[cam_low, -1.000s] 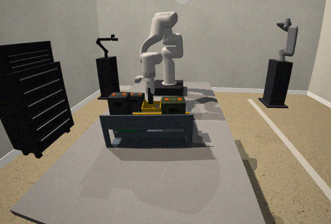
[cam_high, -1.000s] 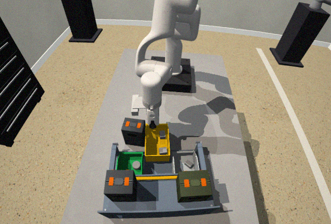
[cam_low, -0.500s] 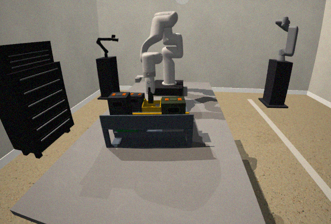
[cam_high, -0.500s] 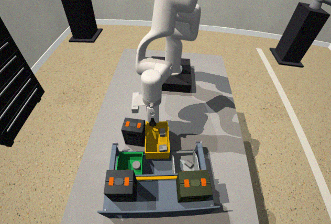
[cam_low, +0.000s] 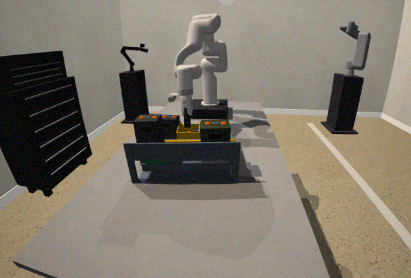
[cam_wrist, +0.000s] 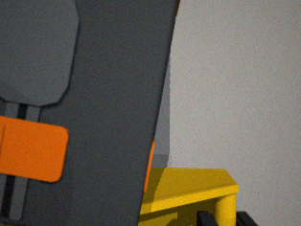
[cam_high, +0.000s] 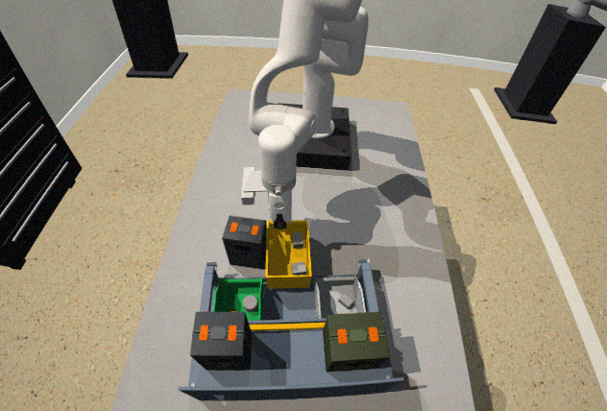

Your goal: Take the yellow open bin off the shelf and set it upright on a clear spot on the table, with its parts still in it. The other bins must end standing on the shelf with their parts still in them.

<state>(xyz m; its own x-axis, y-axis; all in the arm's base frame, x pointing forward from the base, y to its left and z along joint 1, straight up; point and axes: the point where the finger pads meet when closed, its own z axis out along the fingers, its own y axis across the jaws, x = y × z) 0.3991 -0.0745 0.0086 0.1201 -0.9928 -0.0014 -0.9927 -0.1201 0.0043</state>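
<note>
The yellow open bin has two grey parts inside. It hangs at the back of the grey-blue shelf. Its near end is over the shelf's rear edge. My gripper is shut on the bin's far rim. A black closed box with orange latches sits close to the bin's left side and fills most of the wrist view.
On the shelf are a green open bin with a grey part, a pale grey open bin, a black closed box and an olive closed box. The arm's base stands behind.
</note>
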